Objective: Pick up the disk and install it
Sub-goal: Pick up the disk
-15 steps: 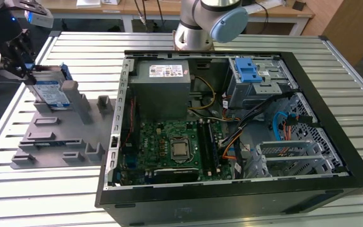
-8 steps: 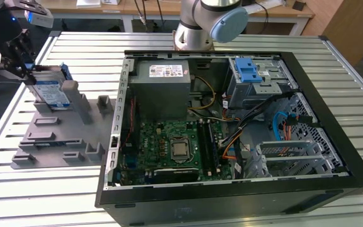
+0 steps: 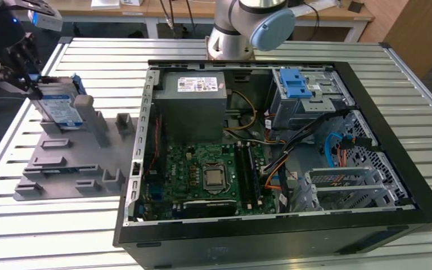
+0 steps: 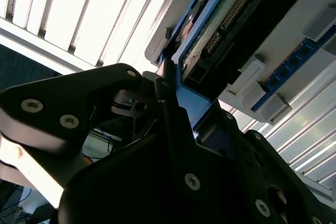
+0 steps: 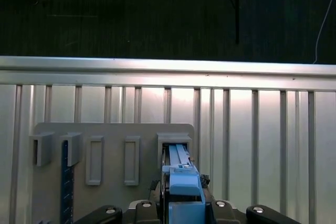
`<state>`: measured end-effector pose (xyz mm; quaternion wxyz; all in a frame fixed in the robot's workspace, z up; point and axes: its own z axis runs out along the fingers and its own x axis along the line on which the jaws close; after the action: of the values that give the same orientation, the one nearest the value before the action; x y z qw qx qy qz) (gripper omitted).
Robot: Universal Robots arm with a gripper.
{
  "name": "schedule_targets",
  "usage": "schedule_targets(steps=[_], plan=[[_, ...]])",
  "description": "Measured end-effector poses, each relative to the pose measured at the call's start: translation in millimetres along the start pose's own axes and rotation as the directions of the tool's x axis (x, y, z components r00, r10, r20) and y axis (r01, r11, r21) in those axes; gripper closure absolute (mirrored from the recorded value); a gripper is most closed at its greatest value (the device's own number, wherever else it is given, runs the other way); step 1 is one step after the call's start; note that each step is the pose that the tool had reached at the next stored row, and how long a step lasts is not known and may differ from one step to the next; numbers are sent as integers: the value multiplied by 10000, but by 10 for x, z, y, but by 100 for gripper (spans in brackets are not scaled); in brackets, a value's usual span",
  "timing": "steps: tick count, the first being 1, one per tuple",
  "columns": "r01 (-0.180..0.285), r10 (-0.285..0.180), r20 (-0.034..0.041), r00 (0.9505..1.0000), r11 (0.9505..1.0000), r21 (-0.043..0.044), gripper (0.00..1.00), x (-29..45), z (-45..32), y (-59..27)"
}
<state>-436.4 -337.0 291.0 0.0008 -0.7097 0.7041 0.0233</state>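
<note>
The disk (image 3: 60,108) stands on edge in a slot at the far end of the grey holder plate (image 3: 66,163), at the exterior view's left. It is silver with a blue-and-white label and blue side rails. My gripper (image 3: 33,87) is at its upper end, with the black fingers closed on the blue rail. In the second wrist view the gripper (image 4: 184,98) clamps that rail, and the disk's (image 4: 226,19) green circuit board and connector face the camera. In the first wrist view the blue rail (image 5: 182,182) sits between the fingers, over the slot of the holder plate (image 5: 105,129).
An open computer case (image 3: 396,140) lies on the slatted metal table (image 3: 51,236) at the exterior view's right. It holds a grey power supply box (image 3: 193,93), a silver cage with a blue latch (image 3: 298,87), a motherboard and cables. The arm's base (image 3: 238,28) stands behind it. A blue memory stick stands on the plate.
</note>
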Motion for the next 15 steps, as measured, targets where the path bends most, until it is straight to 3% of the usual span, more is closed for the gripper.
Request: schedule_targets(steps=[9, 11, 12, 15], plan=[[-57, 57, 1, 10000, 10000, 0, 63, 1, 37, 1], [-67, 67, 2, 10000, 10000, 0, 62, 1, 45, 3], [-70, 70, 1, 10000, 10000, -1, 56, 1, 45, 3], [-77, 77, 3, 10000, 10000, 3, 56, 1, 47, 5]])
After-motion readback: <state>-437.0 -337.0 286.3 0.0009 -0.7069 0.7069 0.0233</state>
